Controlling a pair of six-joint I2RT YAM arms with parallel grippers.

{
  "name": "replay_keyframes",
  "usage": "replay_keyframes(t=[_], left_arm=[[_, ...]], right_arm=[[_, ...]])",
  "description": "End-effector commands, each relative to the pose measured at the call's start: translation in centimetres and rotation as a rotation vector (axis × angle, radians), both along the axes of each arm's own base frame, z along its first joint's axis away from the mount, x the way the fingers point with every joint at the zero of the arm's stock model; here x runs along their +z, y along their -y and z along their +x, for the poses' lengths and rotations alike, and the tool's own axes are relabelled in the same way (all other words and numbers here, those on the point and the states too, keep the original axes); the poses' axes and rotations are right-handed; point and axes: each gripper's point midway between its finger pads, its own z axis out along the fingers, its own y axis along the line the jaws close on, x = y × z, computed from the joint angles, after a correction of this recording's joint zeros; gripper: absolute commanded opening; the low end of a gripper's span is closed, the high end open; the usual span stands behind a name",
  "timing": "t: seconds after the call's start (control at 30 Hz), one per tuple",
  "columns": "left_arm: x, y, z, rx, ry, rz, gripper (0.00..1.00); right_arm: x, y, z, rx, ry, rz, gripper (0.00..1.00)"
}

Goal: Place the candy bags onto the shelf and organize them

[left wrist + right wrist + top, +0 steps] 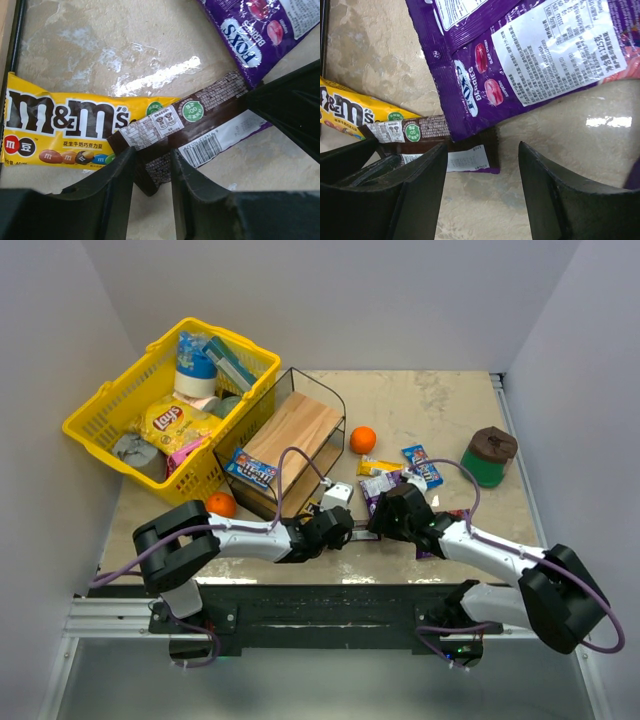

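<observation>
Closing over the near end of the brown packet [210,107], the left tool [151,161] had its jaws still partly open, and it was not yet a grip; the right tool [482,147] stood wide apart and held nothing, poised over the bench [125,50] beside the purple bag [530,55]. The brown packet lay flat on the bench, near and right of the shelf [290,435], its left end over the yellow packet [65,125], its far end seemingly tucked under the purple bag's corner. It would likely be light and limp; the glossy film looked slippery, and loose sweets inside would shift and let it sag from one held end. Taking it across the narrow width near the end seal seemed the soundest hold; it would probably need sliding out from under the purple bag rather than lifting straight up, or the bag would drag along. One blue packet [250,468] already lay on the shelf.
</observation>
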Motion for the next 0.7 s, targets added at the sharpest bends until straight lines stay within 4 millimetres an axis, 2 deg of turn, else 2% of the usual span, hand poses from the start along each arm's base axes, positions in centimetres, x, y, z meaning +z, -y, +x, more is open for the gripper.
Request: replay_keyframes(t=[0.0,0.13,0.37,0.47,0.6,0.67], left_arm=[[-1.8,-1.6,0.2,0.039,0.011,0.054,0.36],[-3.2,-2.8,-0.2,0.043,-0.007,0.115,0.29],[-4.2,-3.9,-1.0,0.031,-0.031,0.14,0.25],[-4.3,-4.2,-1.2,0.032,-0.034,0.138,0.24],[-4.0,-4.1,-1.2,0.033,-0.031,0.132,0.22],[-3.9,-4.1,-1.2,0.033,-0.028,0.131,0.22]], right_arm=[[0.6,-1.2,1.1,0.04,0.033,0.03,0.61],[0.1,-1.4,1.0,0.051,0.019,0.024,0.6],[0.3,-2.4,1.3,0.079,0.023,0.061,0.57],[0.0,-3.1,0.9,0.108,-0.007,0.085,0.52],[-1.0,-3.6,0.0,0.123,-0.062,0.108,0.39],[-1.1,-3.6,-0.2,0.121,-0.062,0.116,0.37]])
